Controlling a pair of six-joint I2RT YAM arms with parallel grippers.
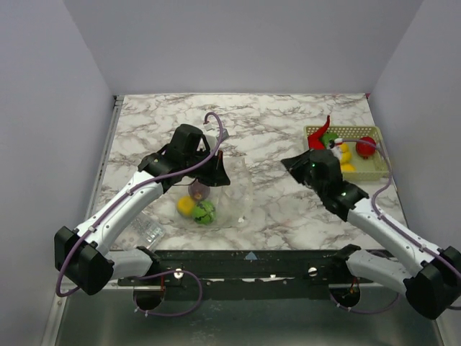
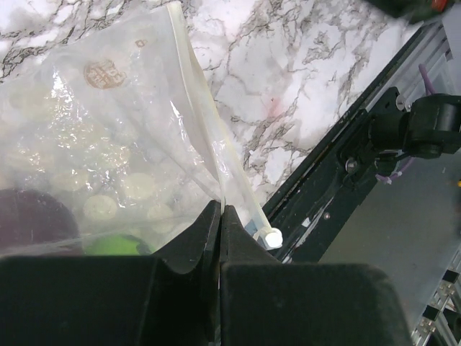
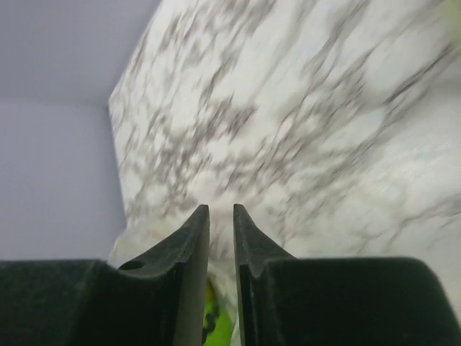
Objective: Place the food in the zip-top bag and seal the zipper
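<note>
The zip-top bag lay near the desk's front edge, left of centre. It held three pieces of food: one yellow, one green and one dark purple. The basket at the desk's right edge held red, yellow and green toys. The left gripper was clamped on the bag's rim beside the zipper. The right gripper hung between bag and basket with a slim gap between its jaws. It gripped nothing. One crinkly packet lay by the front-left corner.
</note>
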